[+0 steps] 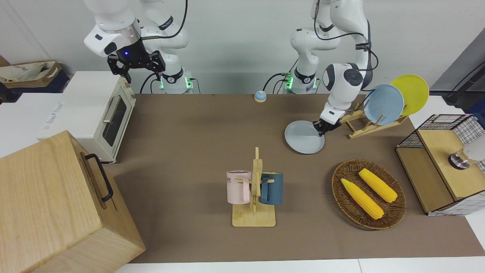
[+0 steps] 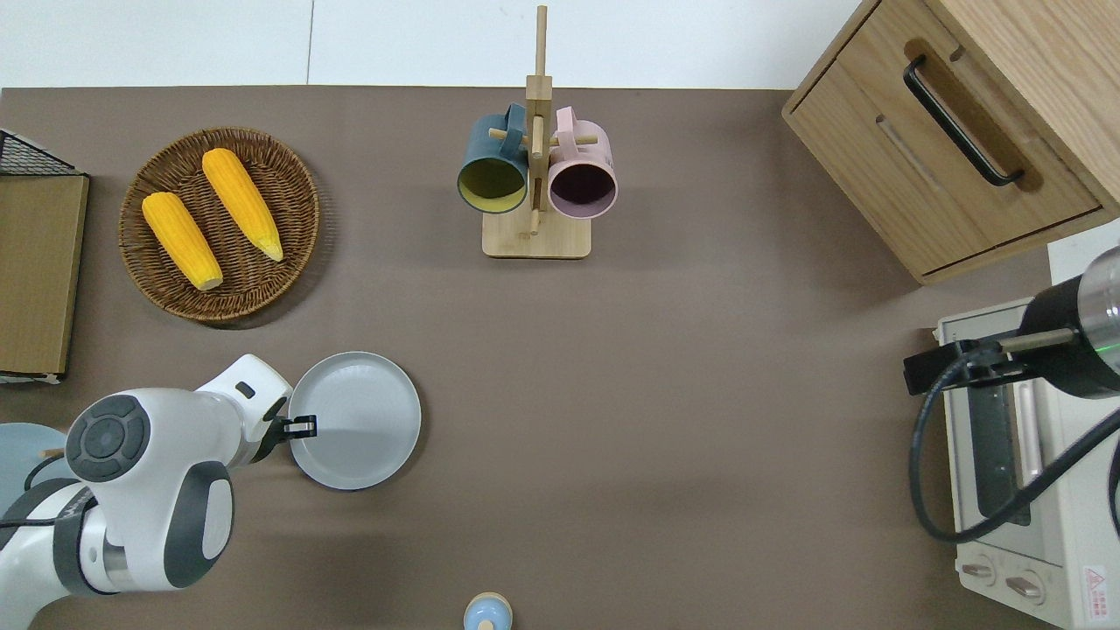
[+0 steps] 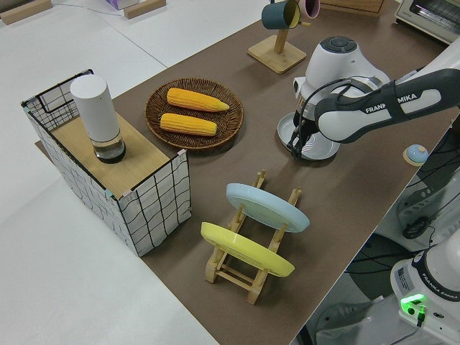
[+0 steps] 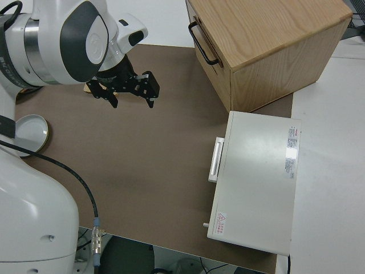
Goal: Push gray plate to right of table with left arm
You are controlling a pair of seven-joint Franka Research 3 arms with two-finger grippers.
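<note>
Two white arms stand at the top of the front view; the left arm, right of centre in the frame, bends down so that its left gripper meets the rim of the gray plate, which lies flat on the table just right of centre; whether those fingers are pressed together or spread cannot be told; a wooden rack with a light-blue plate and a yellow plate stands beside it toward the frame's right edge; the right gripper, parked at upper left, has its fingers spread wide with nothing between them; a mug stand sits lower centre, a basket of corn lower right.

Seen from overhead, the gray plate lies at lower left of the frame, the left gripper touching its rim on the side toward the frame's left edge; the basket of corn is higher in the frame; the mug stand is at top centre.

From the left side view, the left gripper comes down onto the plate's edge at upper centre right, and the gray plate rests flat.

From the right side view, the right gripper hangs with fingers apart at upper left of the frame; the gray plate shows at the left edge.
</note>
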